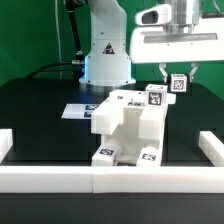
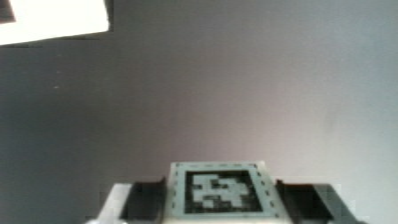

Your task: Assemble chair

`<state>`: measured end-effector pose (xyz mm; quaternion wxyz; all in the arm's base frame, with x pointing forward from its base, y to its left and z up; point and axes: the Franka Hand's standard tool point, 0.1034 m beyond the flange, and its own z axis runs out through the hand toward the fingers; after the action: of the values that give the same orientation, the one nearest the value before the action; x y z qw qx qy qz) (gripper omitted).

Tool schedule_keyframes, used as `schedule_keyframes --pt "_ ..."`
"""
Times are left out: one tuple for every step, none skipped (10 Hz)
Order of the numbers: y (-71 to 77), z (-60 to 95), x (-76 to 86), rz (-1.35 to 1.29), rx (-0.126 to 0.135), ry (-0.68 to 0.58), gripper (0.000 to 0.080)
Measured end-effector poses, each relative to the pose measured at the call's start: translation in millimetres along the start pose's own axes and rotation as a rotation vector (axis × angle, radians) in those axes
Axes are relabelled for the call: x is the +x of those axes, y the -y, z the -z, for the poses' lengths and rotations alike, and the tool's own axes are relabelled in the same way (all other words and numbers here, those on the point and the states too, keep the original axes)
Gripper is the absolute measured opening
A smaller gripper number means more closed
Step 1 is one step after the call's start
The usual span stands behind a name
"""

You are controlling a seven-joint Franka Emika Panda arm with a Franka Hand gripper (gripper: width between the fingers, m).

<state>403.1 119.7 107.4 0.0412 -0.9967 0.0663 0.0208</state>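
Observation:
The partly built chair (image 1: 128,122), white and blocky with several black-and-white tags, stands in the middle of the black table. My gripper (image 1: 177,80) hangs above the table at the exterior view's right, just past the chair's upper corner. It is shut on a small white chair part (image 1: 178,86) with a tag on its face. In the wrist view the same tagged part (image 2: 221,189) sits between the two dark fingers (image 2: 153,196), with bare grey table surface beyond it. My gripper (image 2: 222,200) holds the part off the table.
A long white border wall (image 1: 110,178) runs along the table's front, with raised ends on both sides. The marker board (image 1: 78,109) lies flat behind the chair. The robot base (image 1: 105,55) stands at the back. A bright white patch (image 2: 50,20) fills one corner of the wrist view.

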Motion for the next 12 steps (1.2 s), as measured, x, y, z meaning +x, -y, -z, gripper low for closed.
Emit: schedule_keyframes --pt "-5.5 15.2 7.9 0.001 0.002 0.021 0.0288" --pt "-5.9 20.3 15.3 -0.009 0.001 0.008 0.0288" --pt "-6.4 18.1 13.8 -0.007 -0.002 0.011 0.0288" --pt "-6.7 17.9 13.7 -0.008 -0.002 0.011 0.0288" --pt "-6.8 17.7 13.7 -0.008 -0.002 0.011 0.0288" --pt "-10.2 19.4 16.4 0.029 -0.001 0.011 0.0288" --pt "-25.2 29.2 32.1 0.093 0.007 -0.001 0.0288" --pt "-39.7 38.0 46.9 0.109 0.016 -0.006 0.0288" --pt "-50.9 44.8 58.1 0.149 0.019 0.006 0.0288" --pt "-62.8 52.0 72.5 0.157 0.019 0.004 0.0288" --pt "-66.8 55.1 79.8 0.149 0.017 0.0 0.0288" --pt "-66.1 53.7 78.1 0.151 0.016 0.003 0.0288"
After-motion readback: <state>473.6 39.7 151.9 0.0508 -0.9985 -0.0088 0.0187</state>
